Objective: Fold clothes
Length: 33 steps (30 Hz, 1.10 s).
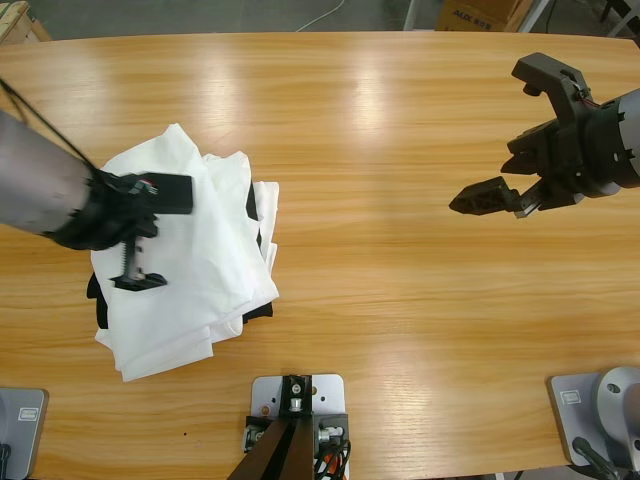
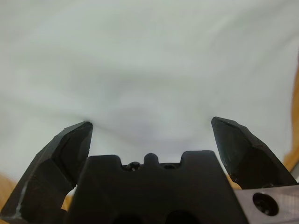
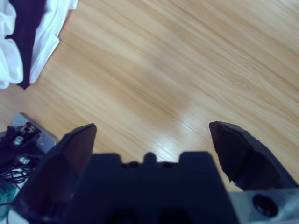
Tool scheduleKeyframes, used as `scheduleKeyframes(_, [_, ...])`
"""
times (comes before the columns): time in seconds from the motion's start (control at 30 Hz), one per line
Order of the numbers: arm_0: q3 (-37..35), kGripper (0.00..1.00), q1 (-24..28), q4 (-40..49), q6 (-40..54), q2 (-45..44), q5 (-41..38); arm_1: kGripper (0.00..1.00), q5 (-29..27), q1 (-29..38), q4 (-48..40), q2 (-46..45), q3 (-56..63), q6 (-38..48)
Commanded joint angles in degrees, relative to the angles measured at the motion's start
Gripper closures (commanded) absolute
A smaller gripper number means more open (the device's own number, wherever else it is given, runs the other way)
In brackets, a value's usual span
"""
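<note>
The wooden table (image 1: pixel 380 150) carries one load, at its left half: the white T-shirt (image 1: pixel 200 290), lying in a rough, wrinkled, partly folded heap with layered edges toward its right side. A black garment (image 1: pixel 262 240) lies beneath it, showing only as dark slivers at the heap's right and left margins; in the right wrist view it appears as a dark strip between white folds. The left gripper (image 1: pixel 145 235) stands directly over the shirt's left portion, jaws spread apart with nothing between them; its wrist view shows white fabric filling the field close ahead. The right gripper (image 1: pixel 525 135) hangs above bare wood, well apart from the shirt, jaws likewise wide open and empty. Assessment: the fold is incomplete and uneven. Risks: a closing left gripper may pinch several thin layers at once, or snag the black garment underneath and drag it along; a one-sided pull, with the right arm so distant, would likely bunch the heap rather than flatten it.
</note>
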Motion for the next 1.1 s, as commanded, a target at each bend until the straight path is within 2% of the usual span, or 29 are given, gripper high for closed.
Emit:
scheduleKeyframes(0.03, [0.1,0.000,-0.7,-3.7,1.9,8.7,0.2,0.000,1.4,-4.1,-1.4,-0.3,2.9,-1.0])
scheduleKeyframes(0.4, [4.2,0.004,4.1,-7.6,2.4,13.2,1.5,0.000,1.7,-6.1,-2.4,0.9,4.1,-2.0])
scheduleKeyframes(0.63, [2.0,0.023,11.4,-8.6,-1.3,18.2,1.7,0.000,1.8,-6.9,-2.4,0.4,4.2,-2.2])
scheduleKeyframes(0.9, [-7.5,0.021,24.7,-8.3,-12.0,23.7,2.5,0.004,1.9,-7.2,-2.7,1.7,3.7,-2.2])
scheduleKeyframes(1.1, [-21.1,0.023,33.5,-0.7,-19.3,29.0,2.4,0.004,2.5,-9.1,-3.1,4.6,2.1,-3.5])
